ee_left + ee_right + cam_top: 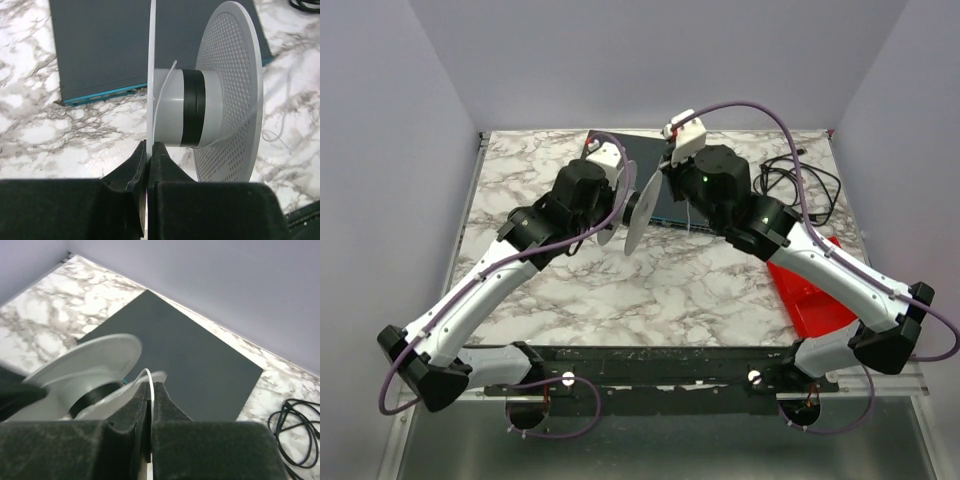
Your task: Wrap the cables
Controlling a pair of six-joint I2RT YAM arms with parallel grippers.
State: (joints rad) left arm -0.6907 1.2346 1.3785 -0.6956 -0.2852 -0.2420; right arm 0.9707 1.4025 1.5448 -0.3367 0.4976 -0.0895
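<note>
Top external view, items by size.

1. White-and-grey marbled table (670, 290) – bears everything below.
2. Flat dark grey slab with a teal edge (645, 148) – lies at the far middle of the table, behind the arms.
3. Red plastic tray (810, 295) – at the right edge, partly under the right arm.
4. Pale grey plastic spool (185, 107) – has two round flanges, one perforated, and a hub with a black band. It is held up over the table in front of the slab.
5. Thin black cords (800, 185) – in a loose heap at far right, untouched.
6. Very thin white wire (146, 375) – one strand crosses the hub, and a slack length trails over the marble beside the perforated flange.
7. Left gripper (148, 150) – jaws closed on the rim of the plain flange, steadying the spool.
8. Right gripper (151, 390) – jaws pinched together on the wire, with a small loop standing above the tips.

Progress, as judged: early. About one turn is on the hub and most of the wire is loose, so winding and securing the end remain.
</note>
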